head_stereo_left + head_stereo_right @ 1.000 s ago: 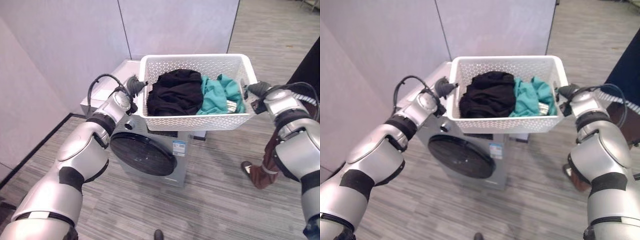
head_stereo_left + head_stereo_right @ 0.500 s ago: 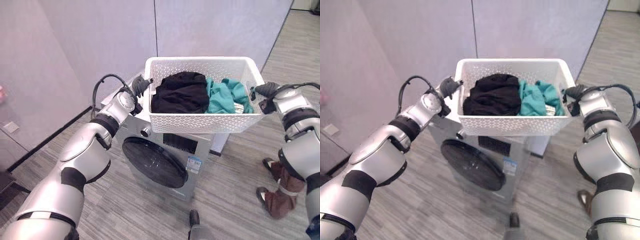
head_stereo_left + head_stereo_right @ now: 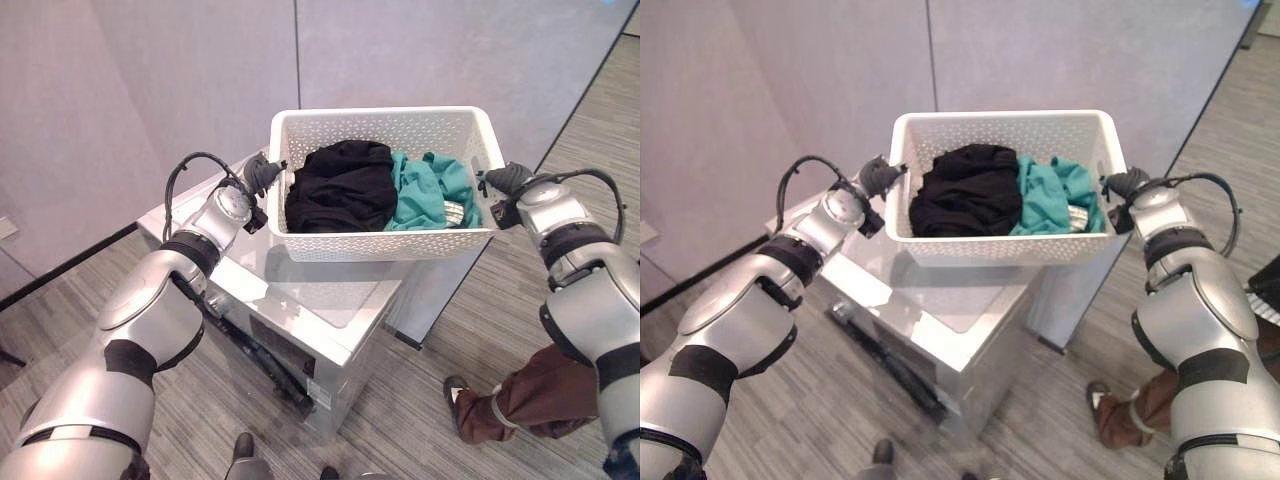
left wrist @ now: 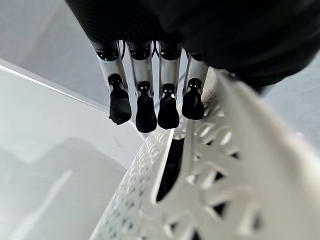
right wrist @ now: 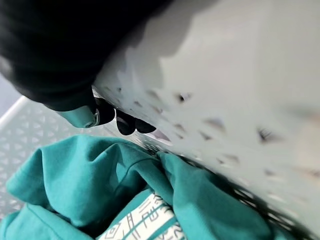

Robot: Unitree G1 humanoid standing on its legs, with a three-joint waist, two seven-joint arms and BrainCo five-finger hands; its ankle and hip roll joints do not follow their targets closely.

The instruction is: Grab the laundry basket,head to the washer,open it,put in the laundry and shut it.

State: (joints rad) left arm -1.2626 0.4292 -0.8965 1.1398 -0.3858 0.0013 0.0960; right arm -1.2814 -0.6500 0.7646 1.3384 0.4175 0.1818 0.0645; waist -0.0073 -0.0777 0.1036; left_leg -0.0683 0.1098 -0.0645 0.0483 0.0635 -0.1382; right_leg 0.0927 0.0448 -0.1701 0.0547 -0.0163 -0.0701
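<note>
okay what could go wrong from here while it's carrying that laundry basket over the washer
1. The laundry basket hangs between the left hand and right hand, each hooked on one end rim; uneven motion could tip it.
2. The black clothes and teal clothes are heaped near rim height, so a tilt might spill them.
3. A person's leg stands near the washer, risking contact on the robot's right.

The laundry basket (image 3: pixel 385 243) is held above the washer (image 3: pixel 300 330), with a hand at 9 and 3 o'clock. Two garments are piled in it side by side. A person's leg (image 3: pixel 520 400) is seen at 4 o'clock.
</note>
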